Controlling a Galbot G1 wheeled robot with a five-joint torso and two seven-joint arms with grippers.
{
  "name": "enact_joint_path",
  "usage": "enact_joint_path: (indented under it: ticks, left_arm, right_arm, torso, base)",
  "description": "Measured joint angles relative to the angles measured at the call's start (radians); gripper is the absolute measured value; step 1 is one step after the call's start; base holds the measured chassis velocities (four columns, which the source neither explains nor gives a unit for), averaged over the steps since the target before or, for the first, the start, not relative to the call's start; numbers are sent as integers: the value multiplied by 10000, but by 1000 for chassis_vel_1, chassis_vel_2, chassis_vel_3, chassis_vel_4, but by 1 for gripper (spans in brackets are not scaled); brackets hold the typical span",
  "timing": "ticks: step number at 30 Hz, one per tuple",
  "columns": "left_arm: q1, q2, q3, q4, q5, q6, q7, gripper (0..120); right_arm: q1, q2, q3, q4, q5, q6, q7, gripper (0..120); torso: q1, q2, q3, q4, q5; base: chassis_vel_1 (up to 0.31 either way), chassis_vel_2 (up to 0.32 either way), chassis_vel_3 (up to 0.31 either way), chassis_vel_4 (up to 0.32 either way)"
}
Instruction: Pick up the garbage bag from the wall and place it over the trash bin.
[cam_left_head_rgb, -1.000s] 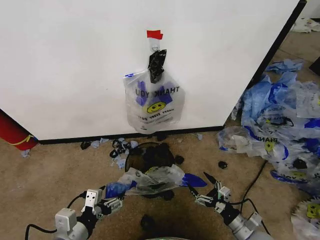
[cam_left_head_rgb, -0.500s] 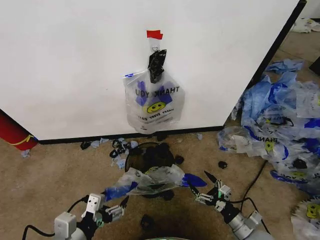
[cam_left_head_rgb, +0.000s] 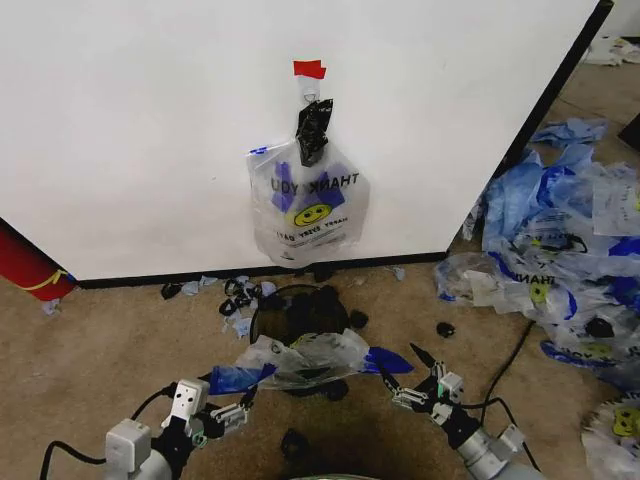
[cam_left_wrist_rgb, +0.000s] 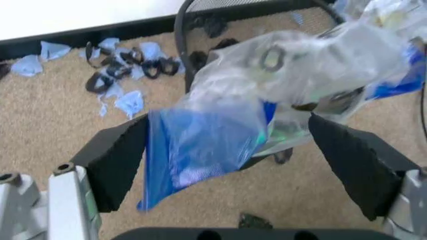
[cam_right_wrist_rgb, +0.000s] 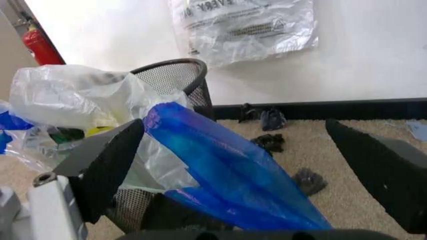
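One garbage bag (cam_left_head_rgb: 305, 205) with a smiley face hangs on the white wall (cam_left_head_rgb: 130, 130) under red tape (cam_left_head_rgb: 309, 68), a small black bag (cam_left_head_rgb: 313, 130) above it. A second see-through bag (cam_left_head_rgb: 305, 360) is draped over the near rim of the black mesh trash bin (cam_left_head_rgb: 290, 310). Its blue handles stick out to both sides. My left gripper (cam_left_head_rgb: 240, 405) is open just short of the left handle (cam_left_wrist_rgb: 193, 150), which lies loose between its fingers. The right gripper (cam_left_head_rgb: 400, 366) is open too, around the right handle (cam_right_wrist_rgb: 220, 170) without pinching it.
A heap of blue and clear bags (cam_left_head_rgb: 570, 250) covers the floor on the right. Blue and black scraps (cam_left_head_rgb: 235, 295) lie along the wall's base. A red cylinder (cam_left_head_rgb: 25, 265) leans at the far left. A cable (cam_left_head_rgb: 510, 360) runs across the carpet near my right arm.
My left gripper has risen a little and stayed open at the blue handle. The draped bag stays on the bin. The right gripper has barely shifted.
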Motion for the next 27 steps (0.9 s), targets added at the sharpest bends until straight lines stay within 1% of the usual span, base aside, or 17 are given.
enact_joint_path:
  ticks: [6, 9, 10, 11, 15, 16, 18, 23, 27]
  left_arm:
    - [-254, 70, -38, -81, -132, 37, -94, 93]
    - [-703, 89, 22, -45, -257, 34, -127, 91]
    - [-1127, 115, 117, 23, -428, 33, -166, 91]
    - [-1490, 131, 194, 63, -596, 35, -193, 91]
    - [-1832, 53, 243, 67, -783, 38, -199, 91]
    - [-1962, -13, 267, 77, -821, 39, -200, 91]
    - [-2133, -95, 313, 105, -868, 39, -196, 91]
    - [-2306, -181, 368, 156, -925, 43, -178, 91]
    - [-2331, -292, 399, 199, -926, 44, -161, 91]
  right_arm:
    - [-48, 10, 52, 114, 7, 1, 4, 100]
    - [-111, 26, 90, 212, 35, -2, 22, 100]
    - [-203, 46, 157, 273, 39, -3, 37, 100]
    - [-350, 67, 266, 369, 53, -5, 49, 100]
    - [-466, 62, 341, 606, 161, -34, 127, 100]
    - [-531, 53, 365, 833, 264, -90, 213, 100]
    - [-590, 53, 367, 1131, 368, -192, 370, 100]
    - [-606, 50, 151, 1548, 449, -413, 802, 100]
    - [-558, 16, -307, 2024, 690, -739, 1370, 100]
  torso:
    - [0, 0, 0, 1, -1]
    - [0, 0, 0, 2, 0]
    - [0, 0, 1, 1, -2]
    - [0, 0, 2, -5, -4]
    - [0, 0, 2, -2, 3]
    - [0, 0, 2, 2, -1]
    - [0, 0, 2, 2, -4]
    - [0, 0, 2, 0, 1]
    - [0, 0, 1, 1, -2]
  base:
    - [0, 0, 0, 0]
    - [0, 0, 0, 0]
    - [0, 0, 0, 0]
    - [0, 0, 0, 0]
    - [0, 0, 0, 0]
    - [0, 0, 0, 0]
    - [0, 0, 0, 0]
    - [0, 0, 0, 0]
    - [0, 0, 0, 0]
